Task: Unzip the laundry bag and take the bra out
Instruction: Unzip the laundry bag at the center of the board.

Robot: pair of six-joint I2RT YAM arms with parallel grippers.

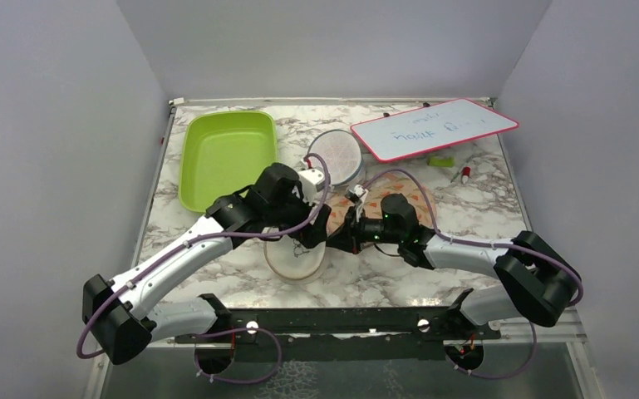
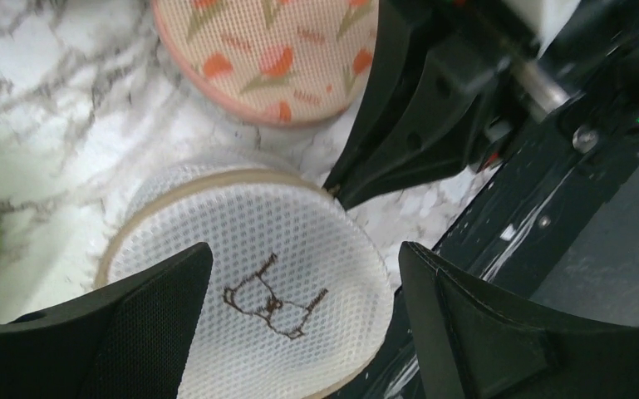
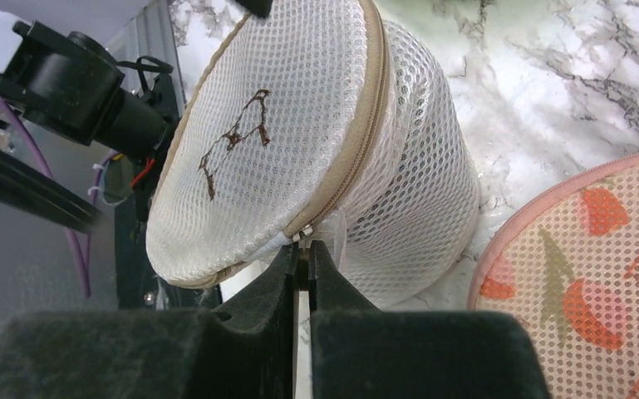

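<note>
The laundry bag (image 1: 295,256) is a white mesh drum with a cream face, a small bra drawing and a tan zip rim, standing near the front middle of the table. My left gripper (image 2: 303,270) is open, with one jaw over the bag's face (image 2: 274,249) and the other just off its rim. My right gripper (image 3: 302,251) is shut on the metal zipper pull (image 3: 299,236) at the rim of the bag (image 3: 299,141), which leans over. In the top view the right gripper (image 1: 351,226) is right beside the bag. The bra is hidden.
An orange floral pouch (image 1: 422,193) lies under my right arm and also shows in the wrist views (image 2: 274,50) (image 3: 590,274). A plain white mesh pod (image 1: 336,154), a green tray (image 1: 224,154), a whiteboard (image 1: 432,129) and a marker (image 1: 464,174) are behind.
</note>
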